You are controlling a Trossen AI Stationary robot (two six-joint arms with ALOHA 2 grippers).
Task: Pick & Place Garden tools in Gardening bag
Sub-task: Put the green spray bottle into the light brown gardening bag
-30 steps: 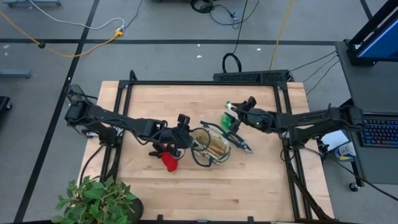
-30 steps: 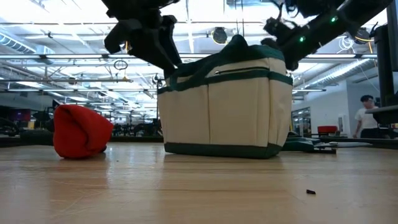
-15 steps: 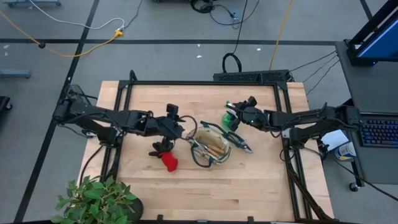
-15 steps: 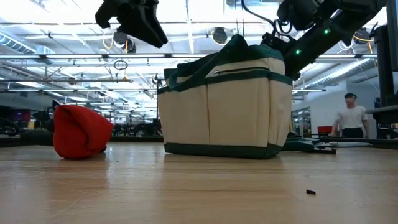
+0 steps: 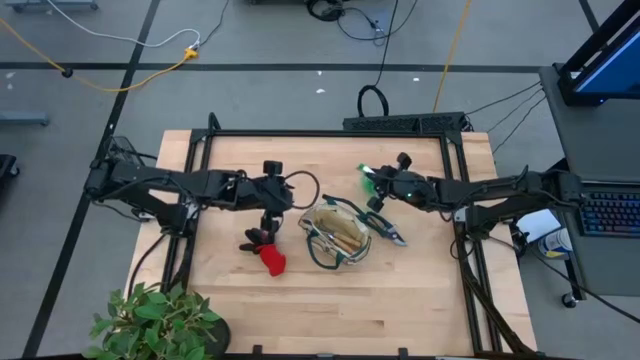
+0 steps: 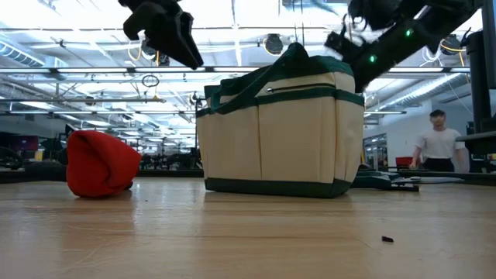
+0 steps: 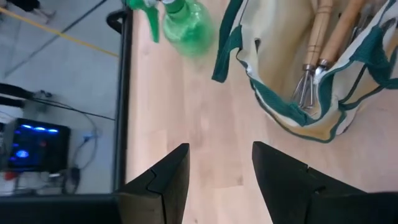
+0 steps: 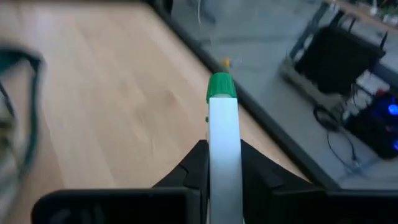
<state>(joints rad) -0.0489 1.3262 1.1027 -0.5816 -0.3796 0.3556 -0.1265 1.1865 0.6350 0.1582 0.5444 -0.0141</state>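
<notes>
The gardening bag [image 5: 336, 238] holds wooden-handled tools [image 7: 323, 43] heads-down, while the right gripper [image 5: 385, 183] pinches the spray bottle [image 8: 222, 143] and the left gripper [image 7: 219, 180] hangs spread.

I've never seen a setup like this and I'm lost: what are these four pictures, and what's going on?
Two dark robot arms work at a wooden table. One picture looks straight down, one looks level across the tabletop, and two come from cameras on the arms' wrists.

In the middle stands the gardening bag with wooden-handled tools inside. A red glove lies beside it, pruning shears on its other side, and a potted plant at a corner.

The right gripper has its jaws shut on the green spray bottle. The left gripper hangs open and empty.
</notes>
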